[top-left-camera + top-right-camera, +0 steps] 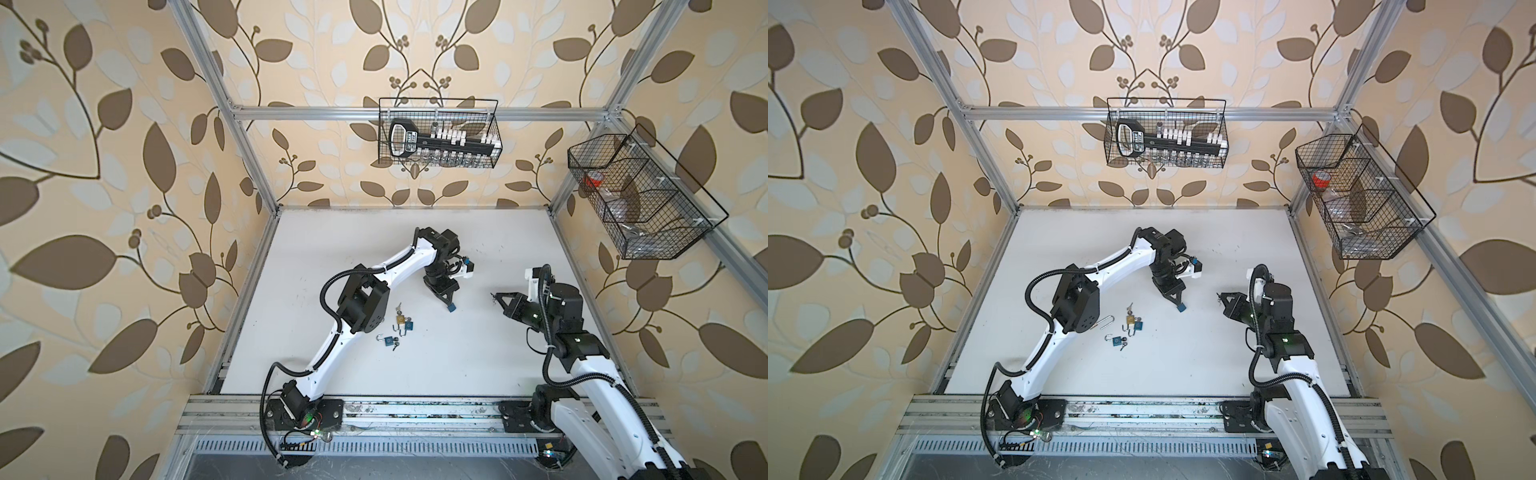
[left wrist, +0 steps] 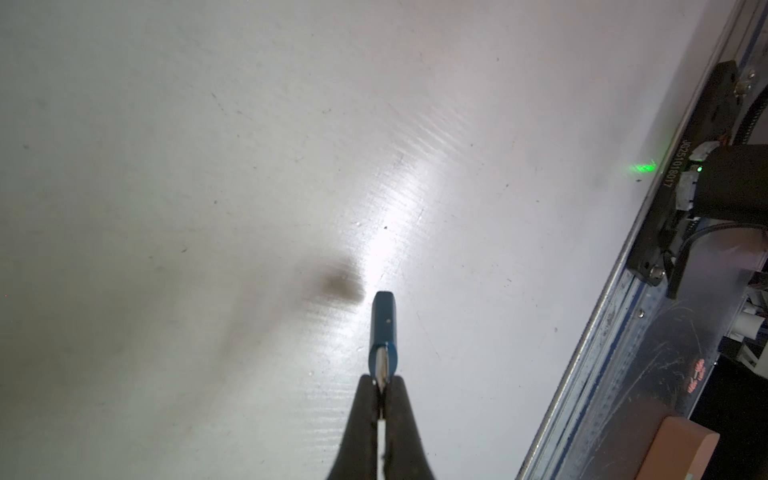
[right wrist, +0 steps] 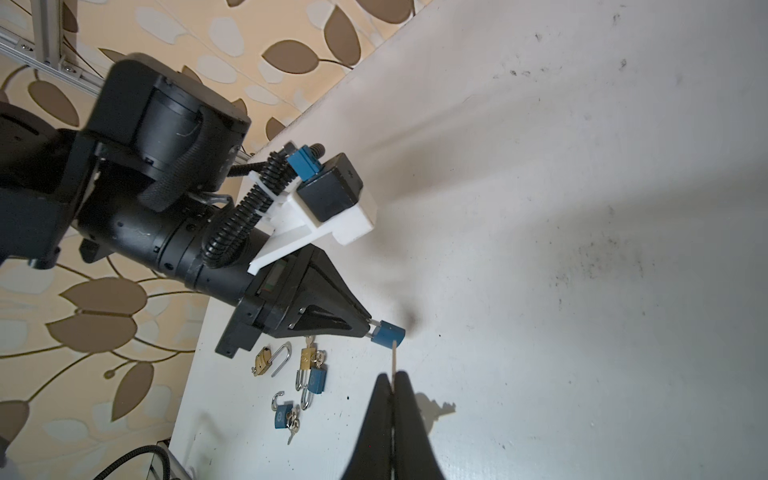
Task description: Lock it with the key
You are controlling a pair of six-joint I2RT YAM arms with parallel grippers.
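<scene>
spare padlocks [image 1: 401,320]: on table [image 1: 478,365], left of centre | padlock [image 1: 451,308]: right of them, behind | key [image 3: 393,357]: right of padlock

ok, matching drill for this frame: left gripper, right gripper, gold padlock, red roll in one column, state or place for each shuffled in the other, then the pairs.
1 left gripper
2 right gripper
3 gold padlock
4 red roll

A in the side wire basket
B shut on a small key
C lying on the table
D shut on a blue padlock by its shackle

Pairs: 1-D, 2-B, 3-C, 4-A
</scene>
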